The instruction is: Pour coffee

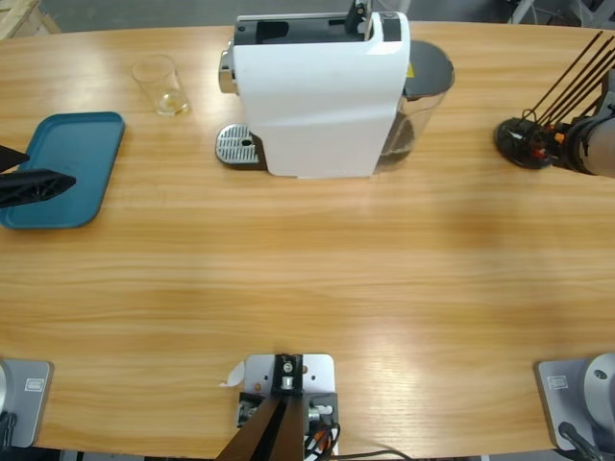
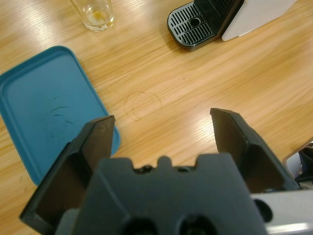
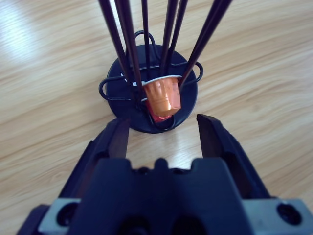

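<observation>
A white coffee machine [image 1: 317,91] stands at the back middle of the table, its metal drip grate [image 1: 237,145] facing left. A clear glass [image 1: 163,84] stands left of it, also in the left wrist view [image 2: 95,12], with only a thin yellowish trace at its bottom; the coffee is out of view. My left gripper [image 1: 65,181] hovers open over the teal tray's edge, empty [image 2: 163,116]. My right gripper [image 3: 163,120] is open just short of an orange capsule [image 3: 163,95] held in a black wire capsule rack [image 3: 188,100]; in the high view it [image 1: 565,140] sits at the right edge.
The teal tray [image 1: 72,154] lies at the table's left end with nothing on it. The wire rack [image 1: 519,144] has long black rods rising toward the upper right. A dark water tank [image 1: 423,86] sits on the machine's right side. Bare wood fills the table's front half.
</observation>
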Robot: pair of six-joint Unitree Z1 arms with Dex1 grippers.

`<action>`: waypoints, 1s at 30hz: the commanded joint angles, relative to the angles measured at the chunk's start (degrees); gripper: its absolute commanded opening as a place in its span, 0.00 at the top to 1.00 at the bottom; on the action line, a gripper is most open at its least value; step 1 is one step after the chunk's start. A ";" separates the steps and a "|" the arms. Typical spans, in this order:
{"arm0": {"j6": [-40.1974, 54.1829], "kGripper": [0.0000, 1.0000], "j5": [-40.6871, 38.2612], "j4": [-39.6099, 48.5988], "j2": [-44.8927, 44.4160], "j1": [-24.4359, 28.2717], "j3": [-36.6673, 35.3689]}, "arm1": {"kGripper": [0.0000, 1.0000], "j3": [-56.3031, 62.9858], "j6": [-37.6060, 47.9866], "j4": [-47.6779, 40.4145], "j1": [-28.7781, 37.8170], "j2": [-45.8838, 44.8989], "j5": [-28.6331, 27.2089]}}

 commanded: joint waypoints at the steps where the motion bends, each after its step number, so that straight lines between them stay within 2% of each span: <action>1: -0.02 0.16 0.16 -0.65 -0.43 -0.53 2.09 | 0.40 -0.84 -0.24 -1.67 -0.70 3.78 -0.32; 8: -0.02 0.16 0.16 -0.65 -0.34 -0.53 2.09 | 0.41 -1.05 -0.38 -2.02 -0.79 4.22 -0.70; 10: -0.02 0.16 0.16 -0.65 -0.34 -0.53 2.09 | 0.58 -1.00 -0.40 -2.02 -0.79 4.01 -1.39; 11: -0.02 0.16 0.16 -0.65 -0.32 -0.53 2.09 | 0.63 -0.97 -0.56 -2.02 -0.82 3.77 -1.55; 14: -0.02 0.16 0.16 -0.65 -0.27 -0.53 2.11 | 0.64 -0.51 -1.22 -2.02 -0.81 2.62 -1.70; 16: -0.02 0.16 0.09 -0.65 -0.29 -0.53 2.09 | 0.74 -0.11 -1.47 -2.02 -0.81 2.29 -1.77; 18: -0.02 0.16 0.07 -0.65 -0.34 -0.51 2.09 | 0.78 0.09 -1.93 -2.02 -0.81 2.08 -1.62; 19: -0.02 0.16 0.02 -0.65 -0.34 -0.53 2.09 | 0.86 0.12 -2.21 -2.02 -0.81 2.02 -1.65; 20: -0.02 0.16 -0.02 -0.65 -0.34 -0.53 2.09 | 0.87 0.28 -2.23 -2.02 -0.81 1.92 -1.76; 23: -0.02 0.16 -0.11 -0.65 -0.43 -0.49 2.09 | 0.99 0.60 -2.23 -2.02 -0.82 1.76 -1.86; 30: 0.07 0.17 -0.46 -0.65 -0.43 -0.51 2.14 | 1.00 0.93 -2.23 -2.02 -0.81 1.74 -2.04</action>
